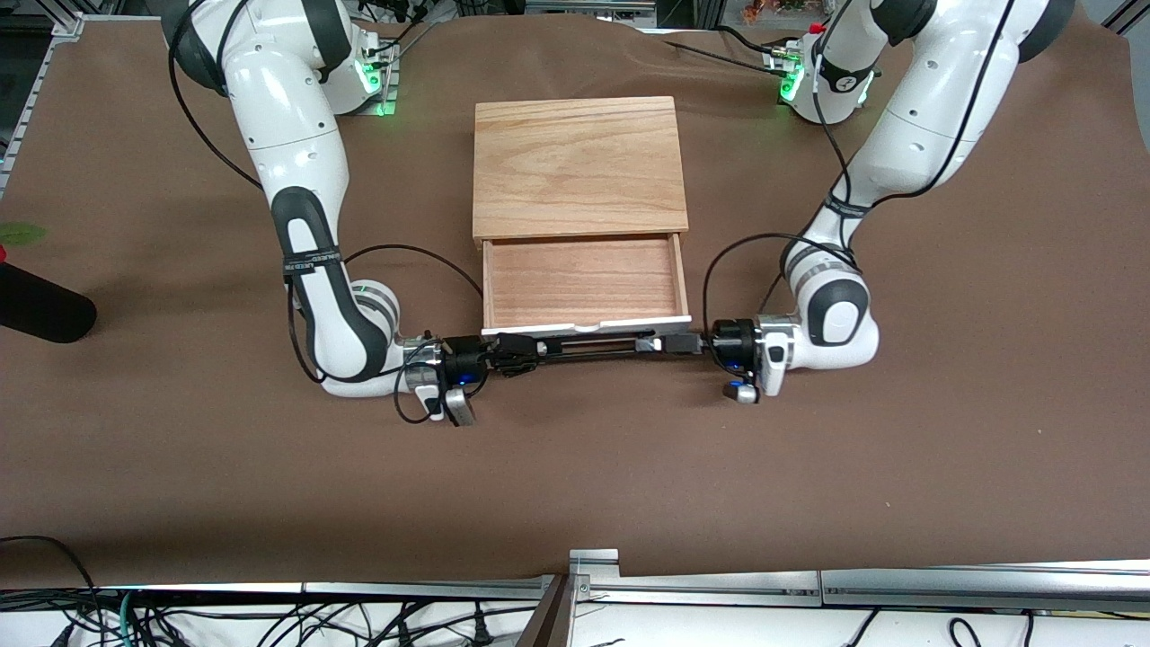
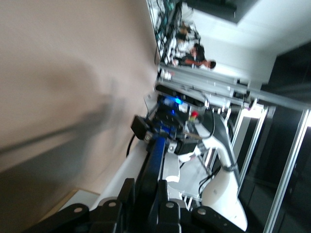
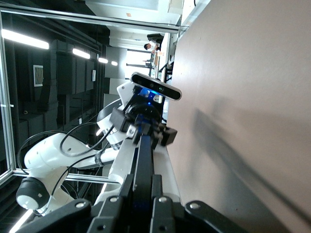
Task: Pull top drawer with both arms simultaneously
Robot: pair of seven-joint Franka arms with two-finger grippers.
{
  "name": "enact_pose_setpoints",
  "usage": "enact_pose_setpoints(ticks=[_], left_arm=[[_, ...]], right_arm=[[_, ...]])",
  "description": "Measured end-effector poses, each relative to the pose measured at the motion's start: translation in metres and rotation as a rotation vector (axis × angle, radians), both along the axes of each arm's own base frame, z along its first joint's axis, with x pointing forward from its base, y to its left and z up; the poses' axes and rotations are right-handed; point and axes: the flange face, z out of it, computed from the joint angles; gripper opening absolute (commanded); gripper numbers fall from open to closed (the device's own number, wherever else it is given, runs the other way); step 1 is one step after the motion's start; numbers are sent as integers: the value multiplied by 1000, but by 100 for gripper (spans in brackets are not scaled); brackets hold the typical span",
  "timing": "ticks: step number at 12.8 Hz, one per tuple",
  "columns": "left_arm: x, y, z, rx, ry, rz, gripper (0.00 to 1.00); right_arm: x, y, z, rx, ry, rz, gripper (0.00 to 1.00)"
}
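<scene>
Top drawer is sitting pulled well out of the wooden box, both grippers clamping its black wire handle.

Drawer's sticking out toward the front camera with its wood floor showing and nothing in it. Right gripper is biting down on the handle at the right arm's end, and the left gripper is pinching it at the left arm's end; both wrist views are showing the fingers squeezing the bar, with the other arm's gripper at the bar's far end. What's worrying me: if one arm is tugging harder than the other, the tray could be skewing and jamming in its slot. Going much further also risks sliding the drawer clean out of the box, or dragging the whole box across the brown tabletop.
</scene>
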Motion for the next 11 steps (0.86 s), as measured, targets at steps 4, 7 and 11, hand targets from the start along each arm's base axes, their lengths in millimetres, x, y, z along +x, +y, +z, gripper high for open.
enact_pose_setpoints(ticks=[4,7,11], left_arm=[[-8,22,-7,-28,56,-6,100],[-4,22,2,-31,52,-4,100],[0,33,25,32,63,-58,100]], right_arm=[[44,-70,16,-27,-34,-139,100],[50,-80,20,-36,-44,-148,100],[58,-103,28,-172,-106,-108,100]])
